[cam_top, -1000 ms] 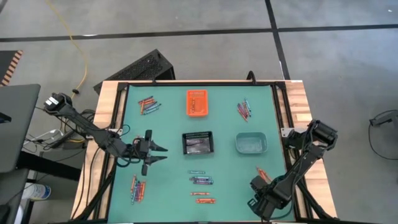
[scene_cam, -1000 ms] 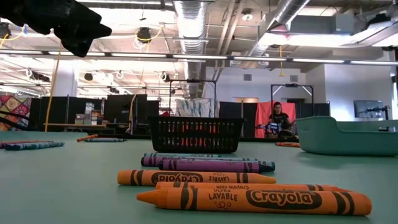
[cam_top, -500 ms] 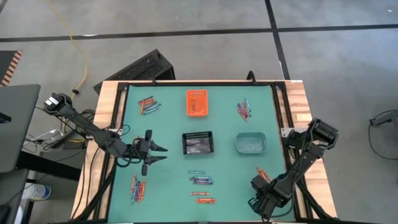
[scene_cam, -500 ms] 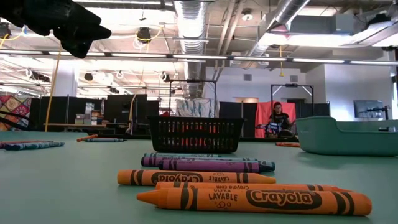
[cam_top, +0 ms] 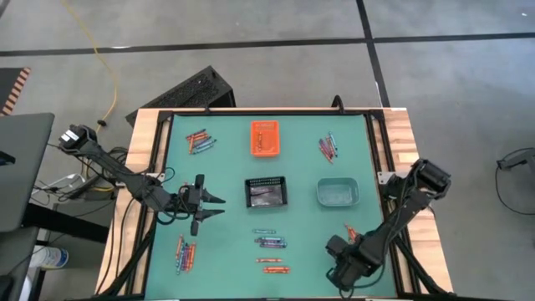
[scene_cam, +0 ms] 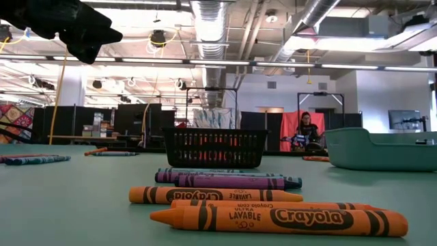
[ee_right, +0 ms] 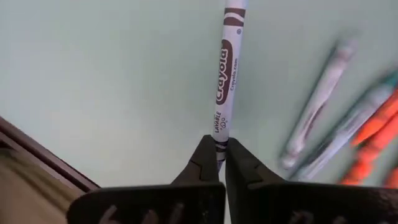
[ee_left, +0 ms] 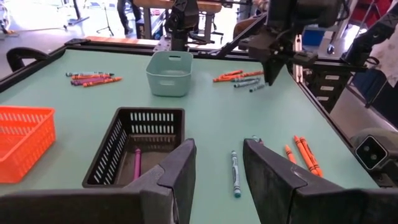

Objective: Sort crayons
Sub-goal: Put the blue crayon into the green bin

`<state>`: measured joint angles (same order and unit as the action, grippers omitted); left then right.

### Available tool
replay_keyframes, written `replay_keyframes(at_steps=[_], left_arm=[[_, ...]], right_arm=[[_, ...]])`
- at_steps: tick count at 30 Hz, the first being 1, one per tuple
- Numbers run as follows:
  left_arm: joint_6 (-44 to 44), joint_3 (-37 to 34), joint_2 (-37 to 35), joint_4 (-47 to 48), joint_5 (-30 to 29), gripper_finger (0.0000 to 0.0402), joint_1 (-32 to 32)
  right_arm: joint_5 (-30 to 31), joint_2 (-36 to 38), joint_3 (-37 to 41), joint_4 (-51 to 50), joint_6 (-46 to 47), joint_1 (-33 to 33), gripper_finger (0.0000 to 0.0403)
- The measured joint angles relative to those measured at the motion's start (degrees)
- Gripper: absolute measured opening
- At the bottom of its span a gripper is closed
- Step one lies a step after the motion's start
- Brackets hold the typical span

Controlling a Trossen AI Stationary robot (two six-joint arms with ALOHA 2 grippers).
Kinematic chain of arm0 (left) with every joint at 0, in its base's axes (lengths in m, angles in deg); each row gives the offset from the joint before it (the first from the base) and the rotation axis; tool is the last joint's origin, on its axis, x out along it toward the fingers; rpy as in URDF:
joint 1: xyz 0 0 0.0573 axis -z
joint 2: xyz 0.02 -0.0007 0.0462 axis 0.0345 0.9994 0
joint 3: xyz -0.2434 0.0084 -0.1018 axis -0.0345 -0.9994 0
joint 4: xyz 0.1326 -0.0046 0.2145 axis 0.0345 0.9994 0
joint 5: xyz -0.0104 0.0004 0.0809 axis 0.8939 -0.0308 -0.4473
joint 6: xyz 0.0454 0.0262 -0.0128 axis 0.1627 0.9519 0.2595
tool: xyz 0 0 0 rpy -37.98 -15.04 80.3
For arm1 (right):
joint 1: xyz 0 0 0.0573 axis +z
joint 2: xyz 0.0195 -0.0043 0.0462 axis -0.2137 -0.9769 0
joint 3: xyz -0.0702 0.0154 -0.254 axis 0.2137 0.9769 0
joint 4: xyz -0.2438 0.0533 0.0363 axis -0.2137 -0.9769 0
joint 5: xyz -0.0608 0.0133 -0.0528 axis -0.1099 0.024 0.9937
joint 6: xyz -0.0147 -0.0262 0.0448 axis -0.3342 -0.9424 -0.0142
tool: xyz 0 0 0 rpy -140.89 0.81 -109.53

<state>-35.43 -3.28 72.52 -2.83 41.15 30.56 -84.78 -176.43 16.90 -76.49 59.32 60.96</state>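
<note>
Crayons lie in small groups on the green mat point(cam_top: 226, 167): far left point(cam_top: 199, 140), far right point(cam_top: 328, 147), near left point(cam_top: 184, 253), near middle point(cam_top: 269, 242) and near right point(cam_top: 351, 232). My right gripper point(cam_top: 338, 261) is near the front edge, pointing down. It is shut on a pale blue-grey crayon point(ee_right: 225, 56). My left gripper point(ee_left: 219, 162) hovers open left of the black mesh bin point(cam_top: 267, 191), holding nothing. My right gripper pinches one end of the crayon point(ee_right: 219, 140) between its two fingertips, coming from above. The crayon runs straight out past the fingertips, in line with them in the wrist view. Its other end is out of the picture. Whether it is clear of the mat cannot be told.
The orange bin point(cam_top: 265, 138) stands at the far middle and the teal bin point(cam_top: 337, 191) right of the mesh bin. A purple crayon point(ee_left: 137, 163) lies in the mesh bin. Orange crayons point(scene_cam: 273, 217) lie close to the front edge. A person point(scene_cam: 304, 130) sits in the room beyond.
My right gripper has moved a little toward the table's left edge, away from the crayons near the right edge, and has turned somewhat about its own axis. My left arm has kept still.
</note>
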Motion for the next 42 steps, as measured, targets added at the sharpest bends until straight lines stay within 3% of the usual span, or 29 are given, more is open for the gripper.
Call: replay_keyframes(at_steps=[9, 15, 25, 33, 42], left_arm=[[-0.04, 0.0, -0.02, 0.02, -0.04, 0.0121, 0.0], [-0.09, 0.02, -0.01, 0.16, -0.07, 0.0121, 0.0], [-0.33, 0.02, -0.01, 1.51, -0.13, 0.0121, 0.0], [-0.67, 0.02, -0.01, 1.86, 0.28, 0.0121, 0.02], [-0.72, 0.02, 0.0, 3.19, 0.31, 0.0121, 0.0]], right_arm=[[7.62, 4.62, -8.79, -17.58, -19.86, -8.81, 0.0006], [9.81, 8.34, -9.78, -31.28, -35.58, -15.39, 0.0006], [13.08, 8.13, -7.9, -34.93, -68.8, -25.35, 0.0006], [13.08, 8.17, -2.08, -36.78, -71.69, -33.17, 0.0006], [12.82, 8.15, 2.0, -35.29, -72.73, -35.32, 0.0026]])
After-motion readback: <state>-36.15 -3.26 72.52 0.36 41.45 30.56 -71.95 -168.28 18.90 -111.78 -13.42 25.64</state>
